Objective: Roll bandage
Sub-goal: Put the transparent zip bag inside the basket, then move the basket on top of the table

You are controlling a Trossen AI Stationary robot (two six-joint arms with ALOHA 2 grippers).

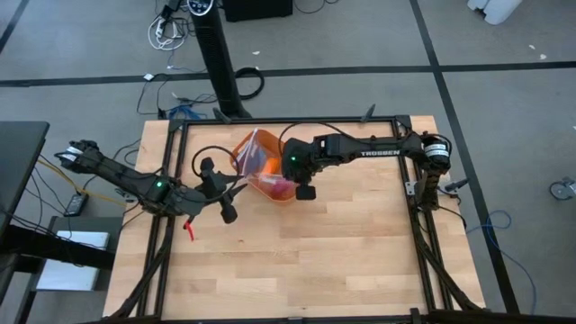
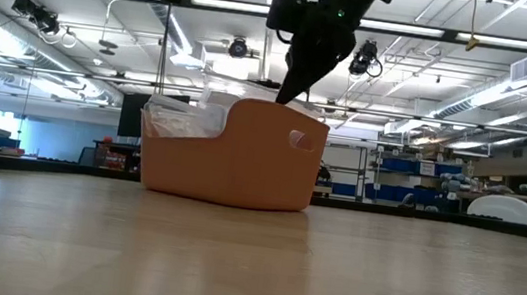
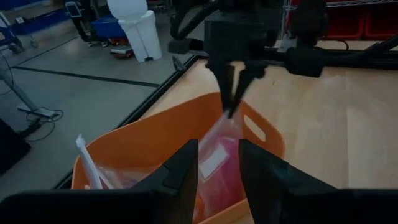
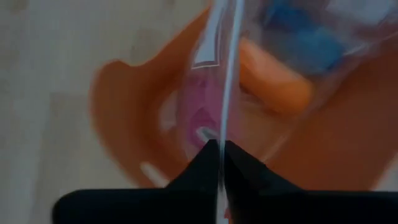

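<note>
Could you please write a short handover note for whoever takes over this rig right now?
Right gripper: above the orange bin, fingers shut on the top edge of the clear plastic bag.
Left gripper: beside the bin, open, holding nothing.
Bandage: pink fabric inside the bag, in the bin.
Done: bag gripped.
Left: get the bag out onto the table, take the bandage out, roll it.

**Materials and Surface Finish**

Table (image 1: 342,252): light wood, visible plank grain, satin sheen. Bin (image 2: 242,160): smooth moulded orange plastic, matt. Bag (image 3: 217,149): clear thin plastic film, glossy. Bandage (image 4: 198,109): soft magenta-pink cloth. Right gripper (image 4: 217,149): dark, matt fingers.
</note>
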